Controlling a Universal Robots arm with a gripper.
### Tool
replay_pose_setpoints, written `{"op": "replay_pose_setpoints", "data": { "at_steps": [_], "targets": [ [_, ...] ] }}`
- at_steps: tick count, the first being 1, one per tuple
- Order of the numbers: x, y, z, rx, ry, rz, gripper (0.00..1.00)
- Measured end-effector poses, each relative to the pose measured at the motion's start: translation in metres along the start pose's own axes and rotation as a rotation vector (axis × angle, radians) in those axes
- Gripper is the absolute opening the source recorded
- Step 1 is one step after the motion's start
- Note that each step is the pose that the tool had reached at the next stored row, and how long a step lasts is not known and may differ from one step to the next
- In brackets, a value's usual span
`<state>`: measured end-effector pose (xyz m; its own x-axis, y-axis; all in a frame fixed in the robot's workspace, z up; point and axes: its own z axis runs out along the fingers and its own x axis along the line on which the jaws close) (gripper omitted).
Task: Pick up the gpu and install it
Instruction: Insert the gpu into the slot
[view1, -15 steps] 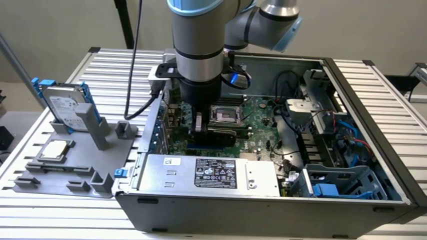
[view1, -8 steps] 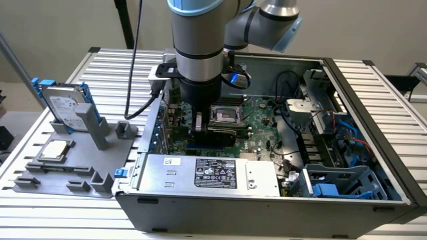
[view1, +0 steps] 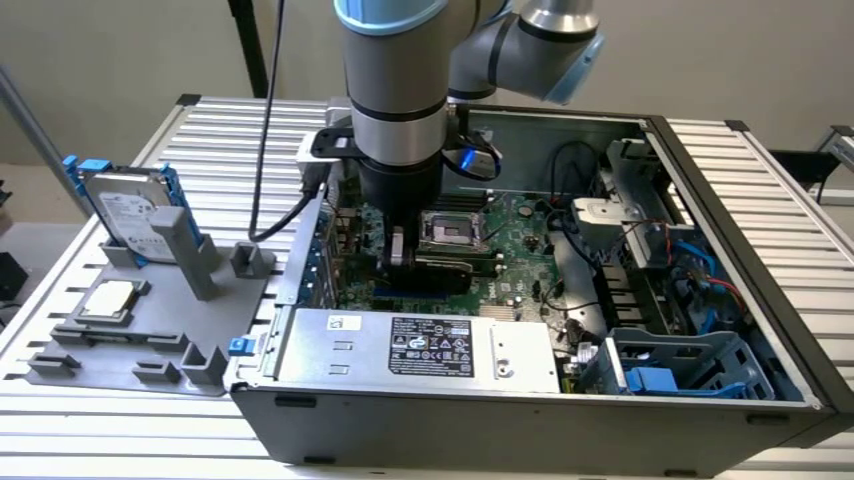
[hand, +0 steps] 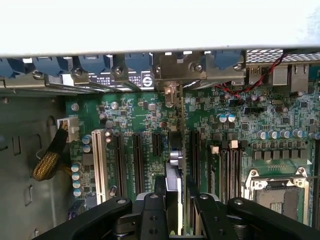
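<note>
End effector (hand: 174, 210) clamping gpu (hand: 173, 172) edge-on

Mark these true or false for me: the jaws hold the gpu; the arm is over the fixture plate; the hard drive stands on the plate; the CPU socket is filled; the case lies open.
1. The gripper is shut on the gpu, held edge-on over the motherboard slots. True.
2. The arm is over the fixture plate. False: it reaches into the case.
3. The hard drive stands upright on the plate. True.
4. The CPU socket holds a chip. False: it looks empty; the CPU lies on the plate.
5. The case lies open. True.
</note>
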<state>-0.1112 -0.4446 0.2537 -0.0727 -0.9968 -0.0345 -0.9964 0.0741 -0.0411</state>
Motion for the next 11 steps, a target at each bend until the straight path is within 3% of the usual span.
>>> {"op": "replay_pose_setpoints", "data": {
  "at_steps": [11],
  "targets": [
    [0.0002, 0.0002, 0.0049, -0.0001, 0.0002, 0.0, 0.27]
  ]
}}
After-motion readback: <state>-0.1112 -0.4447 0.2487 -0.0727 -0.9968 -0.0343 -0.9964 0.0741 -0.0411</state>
